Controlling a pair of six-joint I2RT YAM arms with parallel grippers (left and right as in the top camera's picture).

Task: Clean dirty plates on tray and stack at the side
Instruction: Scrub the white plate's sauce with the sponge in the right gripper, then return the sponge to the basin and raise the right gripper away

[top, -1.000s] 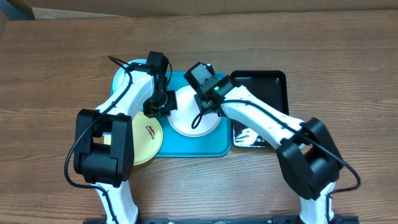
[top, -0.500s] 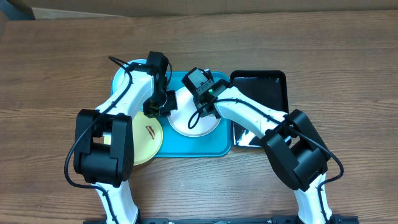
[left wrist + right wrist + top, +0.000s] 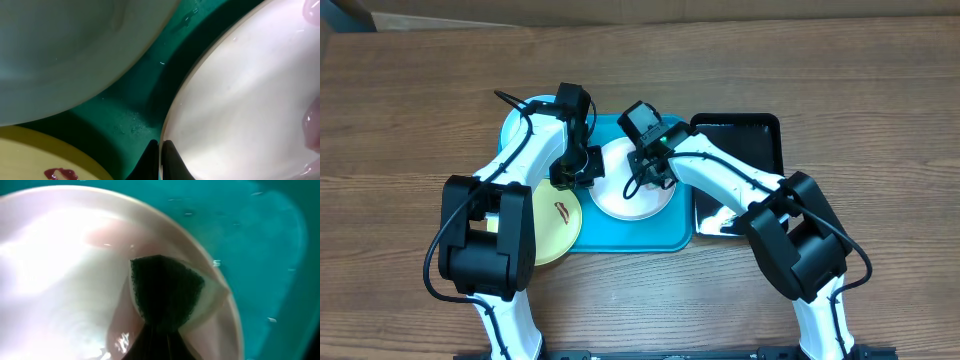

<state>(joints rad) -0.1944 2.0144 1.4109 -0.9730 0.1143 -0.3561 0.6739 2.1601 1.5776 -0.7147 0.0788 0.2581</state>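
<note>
1. Wooden table [image 3: 410, 120]: brown, grained top.
2. Turquoise tray [image 3: 660, 238]: lies mid-table, long side parallel to the near edge.
3. Black tray [image 3: 765, 140]: lies just beside the turquoise tray, on the side of the right edge.
4. Arm bases [image 3: 510, 325]: stand at the near edge.

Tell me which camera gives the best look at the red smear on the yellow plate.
Overhead: the whole smear shows on the yellow plate, uncovered. The left wrist view cuts it off at the frame's bottom edge. The right wrist view misses it.
</note>
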